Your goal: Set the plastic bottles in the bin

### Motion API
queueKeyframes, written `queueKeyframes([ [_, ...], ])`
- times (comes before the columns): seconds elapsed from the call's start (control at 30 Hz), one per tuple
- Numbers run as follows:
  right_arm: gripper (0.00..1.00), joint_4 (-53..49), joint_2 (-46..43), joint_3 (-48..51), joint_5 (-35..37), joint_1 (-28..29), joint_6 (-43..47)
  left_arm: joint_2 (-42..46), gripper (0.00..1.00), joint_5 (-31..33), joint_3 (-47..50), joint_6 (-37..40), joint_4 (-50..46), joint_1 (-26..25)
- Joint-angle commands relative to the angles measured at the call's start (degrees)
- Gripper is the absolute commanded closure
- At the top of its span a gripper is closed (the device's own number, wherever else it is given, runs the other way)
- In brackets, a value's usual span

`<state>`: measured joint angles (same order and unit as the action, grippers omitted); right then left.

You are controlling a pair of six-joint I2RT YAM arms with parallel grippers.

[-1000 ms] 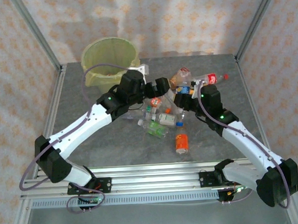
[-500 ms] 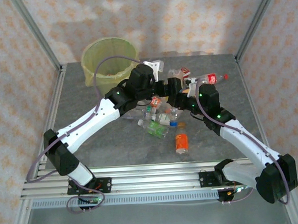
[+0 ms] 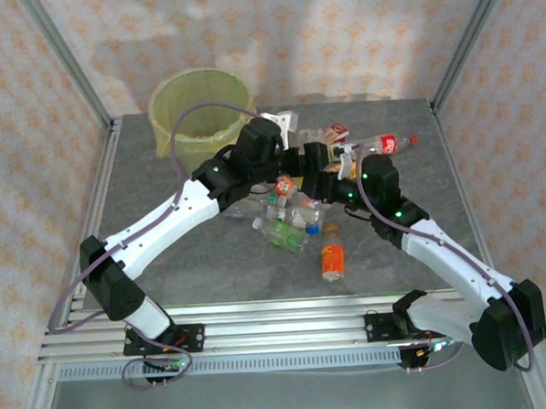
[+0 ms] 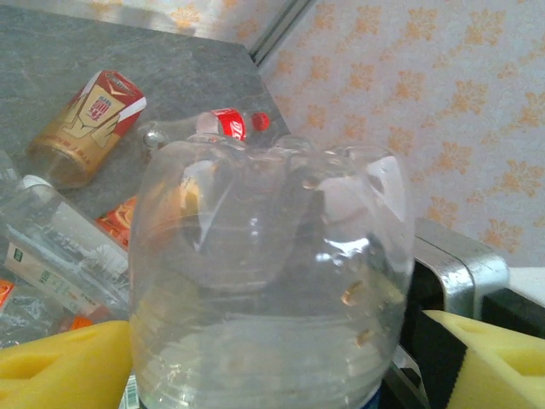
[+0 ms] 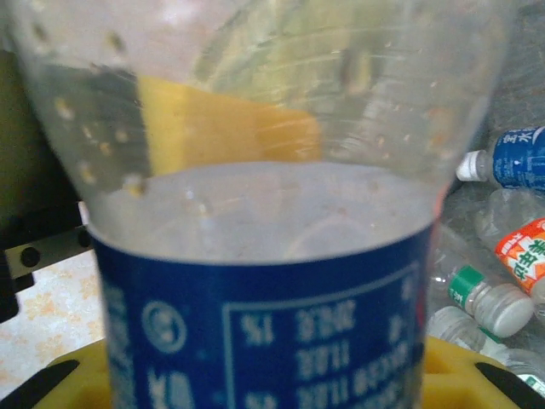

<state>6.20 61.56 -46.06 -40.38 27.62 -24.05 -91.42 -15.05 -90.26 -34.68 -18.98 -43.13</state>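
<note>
Right gripper: closed on a clear blue-labelled bottle, held above the middle of the table toward the far side. Left gripper: jaws parted, yellow pads to either side of that bottle's base, a dark gap showing beside one pad. Other plastic bottles: heaped on the grey table below both grippers, one orange bottle lying apart on the near side, one red-labelled bottle at far right; bin: far left corner, yellow-green liner, well apart from the held bottle.
</note>
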Motion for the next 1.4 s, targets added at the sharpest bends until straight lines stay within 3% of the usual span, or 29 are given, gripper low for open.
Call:
queueKeyframes([
  [0.0, 0.62, 4.32, -1.21, -2.47, -1.74, 0.51, -1.01, 1.59, 0.14, -0.27, 1.55, -1.50, 1.49, 0.64],
  [0.43, 0.63, 8.39, -1.23, -2.98, -3.97, 0.77, -3.29, 1.04, 0.25, -6.49, 4.18, -6.40, 7.65, 2.08],
  [0.63, 0.62, 7.71, -1.11, -3.02, -2.46, 0.77, -3.34, 1.58, 0.46, -6.75, 5.17, -7.29, 8.73, 2.70],
  [0.87, 0.58, 5.41, -0.83, -3.24, -0.18, 0.77, -2.67, 3.95, 0.63, -4.49, 6.40, -6.05, 8.79, 2.97],
  [1.07, 0.45, 3.72, -1.14, -3.59, 0.91, 0.77, -2.68, 5.01, 0.68, -3.02, 6.76, -4.98, 8.44, 3.14],
  [1.23, 0.16, 1.65, -1.67, -3.59, 2.09, 0.77, -2.18, 6.63, 0.68, 0.06, 6.26, -2.67, 6.98, 3.65],
  [1.37, 0.02, -0.67, -2.84, -3.68, 3.09, 0.77, -1.18, 7.90, 0.68, 3.91, 5.34, 0.04, 5.74, 4.69],
])
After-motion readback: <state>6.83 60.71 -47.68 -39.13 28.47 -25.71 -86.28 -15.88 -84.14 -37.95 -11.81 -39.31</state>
